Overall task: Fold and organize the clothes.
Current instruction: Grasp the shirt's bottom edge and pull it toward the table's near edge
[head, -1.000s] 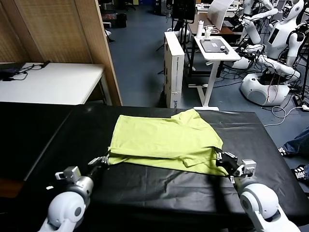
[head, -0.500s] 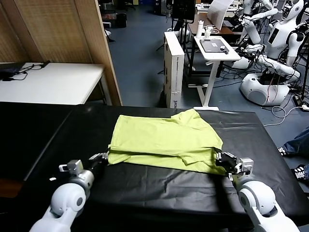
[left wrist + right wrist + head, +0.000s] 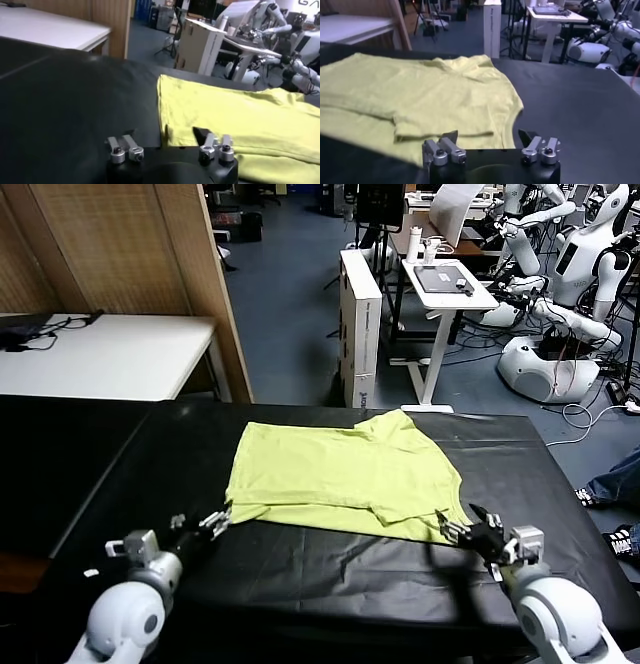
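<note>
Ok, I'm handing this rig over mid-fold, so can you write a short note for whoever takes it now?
Left gripper: open, holding nothing, at the T-shirt's near left corner.
Right gripper: open, holding nothing, at its near right corner.
T-shirt lies flat on the black table, far half folded over toward the near edge.
Done: one fold laid and let go.
Left: further folds, then tidy placement.

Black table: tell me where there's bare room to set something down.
The black table is bare left of the T-shirt, right of it toward the far corner, and along the near edge between the left gripper and right gripper. Crowded: both near shirt corners, where the open grippers sit.
</note>
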Controlling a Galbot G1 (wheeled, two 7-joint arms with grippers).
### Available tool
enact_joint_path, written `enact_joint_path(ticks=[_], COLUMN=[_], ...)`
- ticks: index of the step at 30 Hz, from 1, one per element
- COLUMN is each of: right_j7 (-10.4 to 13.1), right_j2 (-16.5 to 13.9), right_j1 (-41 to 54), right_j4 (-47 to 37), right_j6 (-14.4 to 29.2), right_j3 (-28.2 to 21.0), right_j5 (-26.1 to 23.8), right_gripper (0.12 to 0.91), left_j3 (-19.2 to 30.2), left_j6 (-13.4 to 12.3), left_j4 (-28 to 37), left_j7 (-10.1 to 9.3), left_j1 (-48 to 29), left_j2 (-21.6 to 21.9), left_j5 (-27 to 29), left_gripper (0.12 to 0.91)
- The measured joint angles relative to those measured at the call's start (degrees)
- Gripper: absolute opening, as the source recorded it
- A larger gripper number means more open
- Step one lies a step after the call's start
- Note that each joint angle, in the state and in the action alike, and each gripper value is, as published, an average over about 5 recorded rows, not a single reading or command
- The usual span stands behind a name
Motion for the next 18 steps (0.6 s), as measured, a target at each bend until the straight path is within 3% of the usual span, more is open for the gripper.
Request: enact_joint_path(ticks=[4,9,16,18], right_j7=[-0.13,-0.27,-0.28,-0.29], right_j2=[-0.02,-0.02,-0.03,-0.11], right_j1=[-0.07,-0.09,-0.25,-0.29], right_j4=[-0.35,-0.82,-0.87,-0.81], right_j6=[0.00,0.02,0.01,0.00], right_j3=[-0.28,-0.58,-0.82,-0.82], right_j5=[-0.18,-0.49,-0.98,-0.99], right_gripper=[0.876,0.737,0.639,0.560], left_j3=[0.02,0.38,1.40,1.51], left_j6=[-0.17,-0.33,-0.85,-1.00], left_j4=[0.49,0.97,2.61,3.03], left_j7=[0.03,0.07,1.21,1.34], left_j1=[0.05,0.01,-1.02,-1.26], left_j2=[-0.26,-0.63,-1.44,-1.56], left_j5=[0.10,0.29,1.29,1.37], left_gripper=[0.907,0.907,0.897,0.868])
